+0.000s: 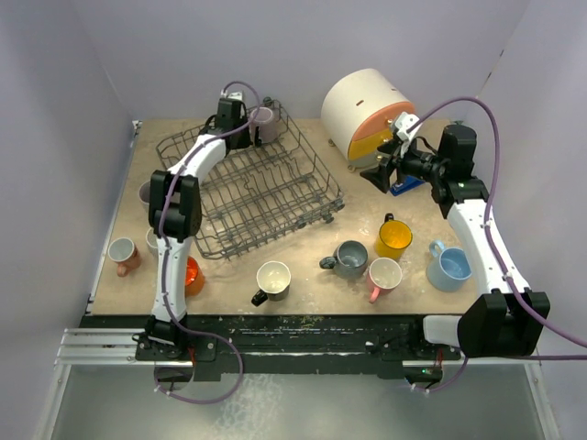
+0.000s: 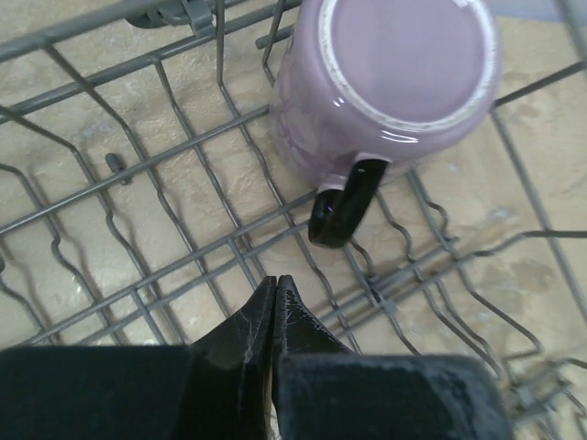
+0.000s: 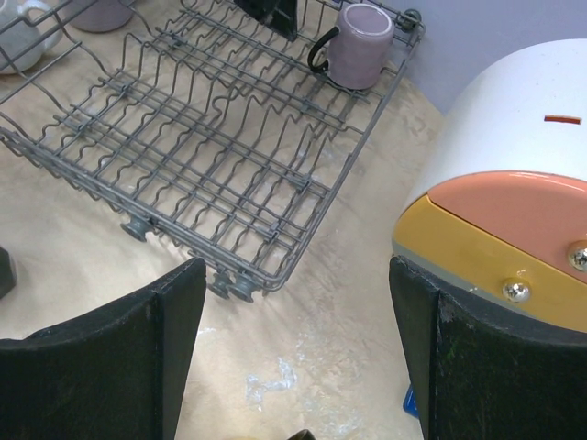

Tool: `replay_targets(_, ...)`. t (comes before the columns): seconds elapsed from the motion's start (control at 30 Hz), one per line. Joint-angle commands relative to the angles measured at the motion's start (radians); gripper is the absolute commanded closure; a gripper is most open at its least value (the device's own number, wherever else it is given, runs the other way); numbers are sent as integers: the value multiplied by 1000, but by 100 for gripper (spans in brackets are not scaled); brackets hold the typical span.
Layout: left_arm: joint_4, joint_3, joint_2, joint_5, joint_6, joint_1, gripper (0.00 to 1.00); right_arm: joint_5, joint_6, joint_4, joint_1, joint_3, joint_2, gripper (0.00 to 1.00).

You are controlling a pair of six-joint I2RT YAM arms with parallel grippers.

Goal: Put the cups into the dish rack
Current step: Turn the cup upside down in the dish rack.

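The grey wire dish rack (image 1: pixel 275 197) sits at the back left of the table. One mauve cup (image 1: pixel 265 124) with a black handle stands upside down in its far corner; it also shows in the left wrist view (image 2: pixel 394 78) and the right wrist view (image 3: pixel 359 46). My left gripper (image 1: pixel 231 117) is shut and empty, hovering over the rack wires (image 2: pixel 183 156) just beside that cup's handle. My right gripper (image 1: pixel 378 174) is open and empty (image 3: pixel 293 302), held above the table right of the rack (image 3: pixel 229 137). Several cups stand loose on the table.
A big white cylinder (image 1: pixel 367 115) with orange and yellow fronts stands at the back right, close to my right gripper. In front lie a white cup (image 1: pixel 272 280), grey cup (image 1: pixel 349 259), yellow cup (image 1: pixel 393 236), pink cup (image 1: pixel 384 274) and light blue cup (image 1: pixel 449 266). More cups (image 1: pixel 122 255) stand left of the rack.
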Motion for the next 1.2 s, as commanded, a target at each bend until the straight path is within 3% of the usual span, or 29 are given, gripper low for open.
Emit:
replay_targets(0.0, -20, 148, 74, -48, 28, -2, 100, -29, 14, 47, 4, -7, -31, 18)
replay_targets(0.17, -24, 234, 142, -26, 9, -4, 100, -30, 24, 58, 4, -14, -36, 18)
replay_targets(0.4, 78, 235, 147, 181, -24, -46, 100, -29, 35, 69, 6, -19, -34, 18)
replay_targets(0.77, 65, 393, 237, 228, -117, -69, 100, -29, 37, 62, 5, -24, -38, 18)
replay_targets(0.97, 65, 291, 134, 201, -75, -59, 94, -37, 34, 61, 4, -32, -47, 18)
replay_targets(1.17, 124, 81, -72, 222, -45, -38, 77, -106, -33, 19, 5, -22, -48, 17)
